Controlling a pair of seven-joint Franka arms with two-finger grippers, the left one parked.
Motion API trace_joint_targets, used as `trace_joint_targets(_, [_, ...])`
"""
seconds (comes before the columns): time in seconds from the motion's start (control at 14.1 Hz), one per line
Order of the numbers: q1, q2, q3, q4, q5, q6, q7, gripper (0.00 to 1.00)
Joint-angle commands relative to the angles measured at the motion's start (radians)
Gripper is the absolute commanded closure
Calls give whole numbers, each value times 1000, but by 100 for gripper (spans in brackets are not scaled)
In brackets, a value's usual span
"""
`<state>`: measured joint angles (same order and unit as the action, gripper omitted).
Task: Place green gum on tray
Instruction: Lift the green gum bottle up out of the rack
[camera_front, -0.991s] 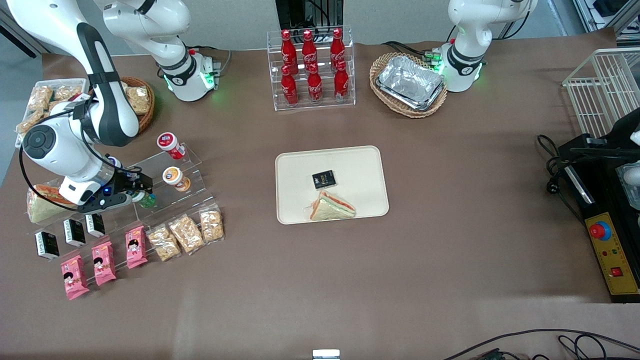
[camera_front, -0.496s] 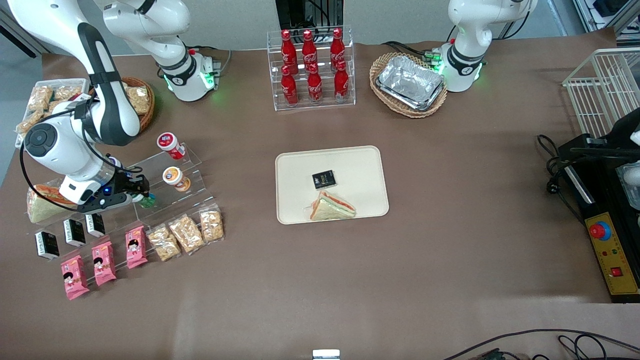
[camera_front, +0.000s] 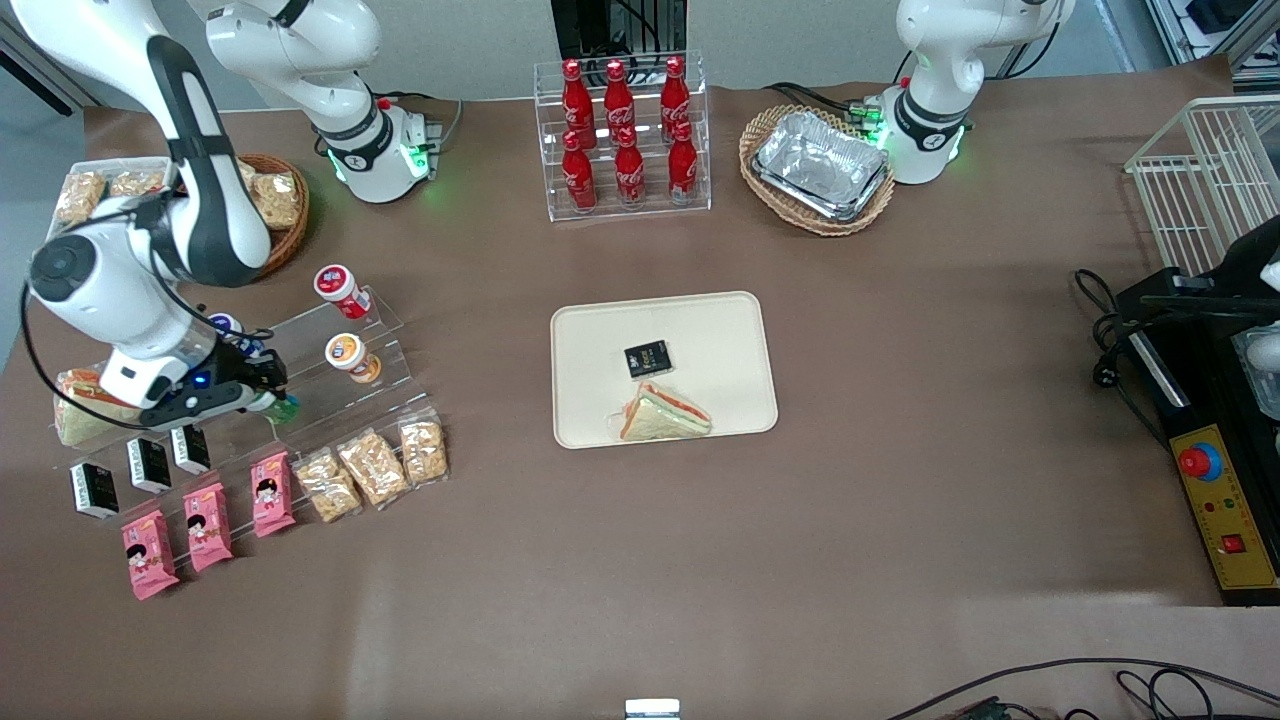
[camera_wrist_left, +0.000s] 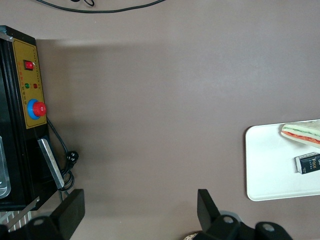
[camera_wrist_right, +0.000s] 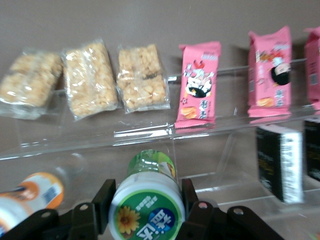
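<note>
Two black fingers (camera_wrist_right: 106, 196) of the gripper (camera_wrist_right: 146, 200) are closed on the green gum (camera_wrist_right: 148, 196), one on each side of its body just under the white lid. The bottle is held over the clear plastic shelf (camera_front: 330, 372) at the working arm's end of the table. In the front view the gripper (camera_front: 268, 392) hides most of the green gum (camera_front: 282, 407); only a small green part shows. Beside it on the shelf lies the orange bottle (camera_front: 351, 357). Nearer to the front camera are three bags of puffed snack (camera_front: 372, 465) and three pink packets (camera_front: 205, 524). The tray (camera_front: 720, 330) lies well apart, in the middle of the table. It carries a sandwich (camera_front: 664, 413) and a small black packet (camera_front: 647, 358).
</note>
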<state>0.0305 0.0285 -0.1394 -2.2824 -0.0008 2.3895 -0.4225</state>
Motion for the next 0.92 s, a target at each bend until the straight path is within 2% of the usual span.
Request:
trace_joint_targets(0.0, [-4, -65, 3, 255, 5, -392, -19, 100])
trace_joint_targets(0.21, [2, -58, 15, 527, 2, -724, 8, 100])
trace_joint_targets(0.35, [2, -59, 70, 636, 4, -856, 86, 100])
trace_joint_targets(0.42, [2, -64, 110, 656, 10, -901, 179, 100])
trace_joint_targets(0.71, [3, -64, 401, 669, 25, -925, 638, 100])
trace_joint_targets(0.85, [18, -35, 516, 667, 64, -877, 862, 100])
